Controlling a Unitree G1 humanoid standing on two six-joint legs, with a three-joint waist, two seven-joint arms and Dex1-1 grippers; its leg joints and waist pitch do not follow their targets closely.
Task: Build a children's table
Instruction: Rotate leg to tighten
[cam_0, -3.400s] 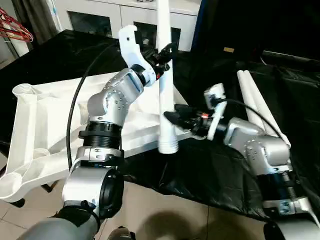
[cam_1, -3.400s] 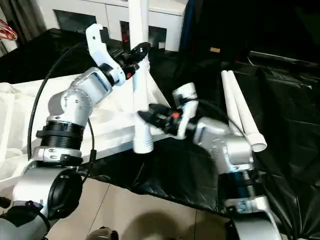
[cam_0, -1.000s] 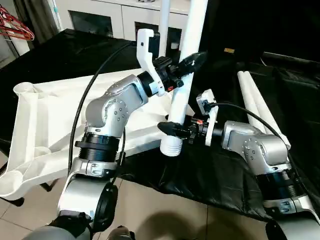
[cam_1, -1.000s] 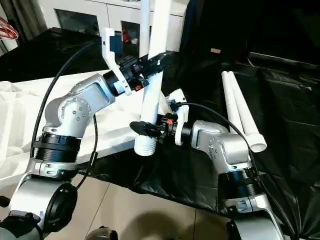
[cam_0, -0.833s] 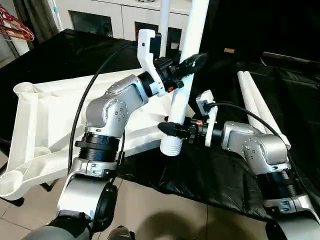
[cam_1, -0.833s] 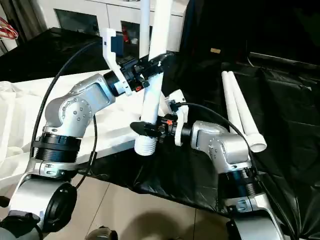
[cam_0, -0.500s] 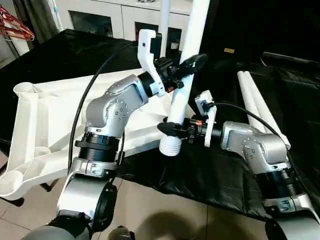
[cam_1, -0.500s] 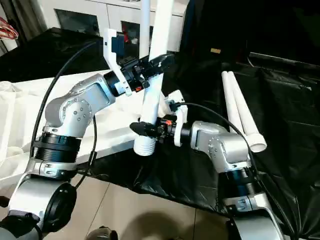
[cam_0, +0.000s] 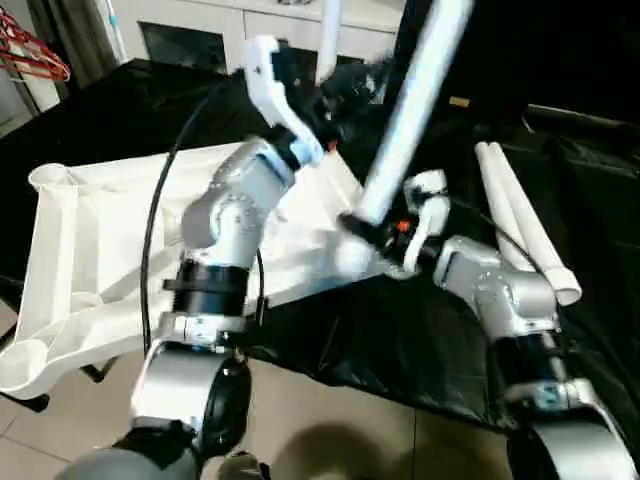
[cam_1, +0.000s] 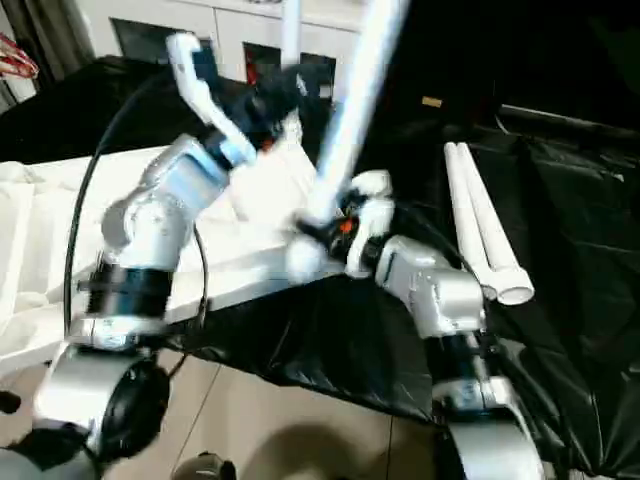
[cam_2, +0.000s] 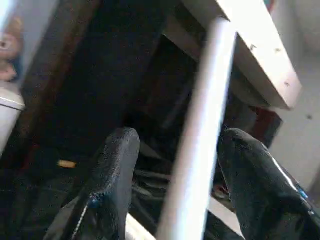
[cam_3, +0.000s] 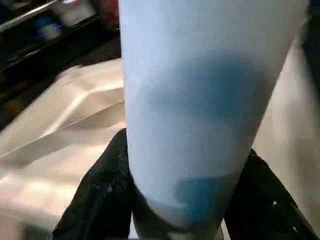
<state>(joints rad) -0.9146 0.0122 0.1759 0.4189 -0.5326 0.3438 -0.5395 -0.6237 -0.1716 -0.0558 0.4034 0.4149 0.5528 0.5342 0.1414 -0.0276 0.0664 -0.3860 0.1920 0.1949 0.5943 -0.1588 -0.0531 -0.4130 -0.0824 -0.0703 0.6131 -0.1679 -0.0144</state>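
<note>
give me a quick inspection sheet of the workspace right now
surface: black cloth over the work area, tiled floor in front.
job's things: table top lying ribbed side up; one leg held tilted; two legs lying side by side on the cloth; another leg upright behind.
clutter: nothing seen.
grippers: right pincer closed on the held leg's thick end; left pincer open, fingers either side of the leg, apart from it.
cables: black cable looping along the left arm.
surroundings: white glass-door cabinet behind.
</note>
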